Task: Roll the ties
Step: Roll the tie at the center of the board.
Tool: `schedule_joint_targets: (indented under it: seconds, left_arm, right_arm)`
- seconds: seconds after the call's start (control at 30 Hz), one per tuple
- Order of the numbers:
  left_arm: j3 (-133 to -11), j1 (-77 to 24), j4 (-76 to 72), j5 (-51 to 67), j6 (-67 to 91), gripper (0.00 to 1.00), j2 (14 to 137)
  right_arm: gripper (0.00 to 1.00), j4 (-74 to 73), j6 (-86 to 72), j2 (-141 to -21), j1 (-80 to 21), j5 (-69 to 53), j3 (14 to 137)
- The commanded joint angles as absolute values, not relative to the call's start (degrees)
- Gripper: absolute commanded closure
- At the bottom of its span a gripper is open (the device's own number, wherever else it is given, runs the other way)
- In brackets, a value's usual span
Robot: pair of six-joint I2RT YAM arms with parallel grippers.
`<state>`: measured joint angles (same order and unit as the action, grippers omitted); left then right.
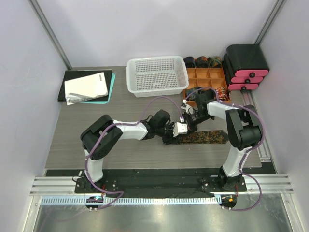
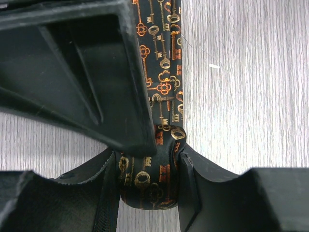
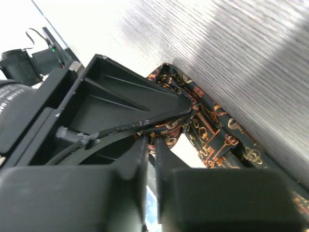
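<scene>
Starting the roll, I have the left hand (image 2: 148, 174) clamped on the tie's (image 1: 207, 137) first turn, right hand (image 3: 150, 145) closing alongside; most of its length lies flat on the surface (image 1: 67, 125), rightward, unrolled.

Left arm (image 1: 130, 129): stretched low and rightward toward table centre, elbow bent. Left gripper (image 2: 147, 181): fingers partway apart, clamped on both sides of rolled end of tie (image 2: 164, 72). Right arm (image 1: 241, 126): folded up and over, wrist angled down-left. Right gripper (image 3: 152, 145): jaws nearly together, closing beside tie fabric, close against left gripper.
</scene>
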<state>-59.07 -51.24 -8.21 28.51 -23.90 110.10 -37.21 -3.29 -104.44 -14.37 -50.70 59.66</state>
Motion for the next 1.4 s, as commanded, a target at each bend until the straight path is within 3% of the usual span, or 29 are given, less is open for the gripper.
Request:
schedule_joint_targets:
  seconds: [0.0,0.27,0.43,0.47,0.5,0.57,0.67,0.83,1.1,1.13,1.17,1.27,1.37]
  left_arm:
    - [-55.6,-50.9,5.0,23.8,-27.7,0.68,114.1]
    - [-56.9,-48.1,8.6,27.3,-31.0,0.6,111.4]
    - [-59.0,-47.9,9.6,27.4,-30.7,0.68,113.6]
    - [-59.3,-47.9,9.6,27.2,-30.3,0.71,114.5]
    - [-59.7,-47.8,9.6,26.9,-30.1,0.72,114.8]
    - [-59.9,-47.9,9.6,26.5,-29.3,0.73,115.4]
    - [-59.9,-47.9,9.4,26.0,-29.0,0.73,115.5]
    - [-60.1,-47.9,9.0,25.9,-28.3,0.73,115.8]
    - [-61.6,-47.9,9.3,25.7,-27.7,0.73,116.5]
    - [-61.4,-47.9,9.2,25.8,-27.8,0.73,115.9]
    - [-61.1,-47.9,9.2,26.0,-27.9,0.73,115.9]
    - [-60.8,-47.9,9.6,26.0,-28.1,0.73,115.6]
    - [-60.3,-47.9,9.8,26.0,-28.9,0.7,115.0]
  right_arm:
    - [0.99,-37.7,-0.4,-105.7,-14.7,-49.4,60.7]
    - [0.99,-40.8,5.2,-109.9,-11.6,-45.4,62.7]
    - [0.98,-41.1,3.3,-110.4,-10.7,-50.2,64.0]
    - [0.92,-41.1,2.8,-109.7,-10.7,-51.6,63.9]
    - [0.76,-41.1,2.3,-109.0,-10.7,-51.9,63.8]
    - [0.66,-41.0,0.8,-106.7,-10.7,-52.5,63.1]
    - [0.55,-41.2,-1.1,-104.5,-10.7,-52.5,61.9]
    - [0.5,-41.1,-1.8,-104.1,-11.6,-51.6,61.3]
    - [0.57,-39.1,-1.0,-106.6,-15.0,-49.2,60.2]
    - [0.61,-39.2,-0.8,-107.0,-15.0,-48.9,60.6]
    - [0.76,-39.5,-0.5,-107.1,-14.9,-48.4,60.7]
    - [0.99,-39.8,-0.4,-106.9,-14.5,-47.1,61.5]
    - [0.99,-39.8,1.2,-107.8,-13.5,-46.2,61.8]
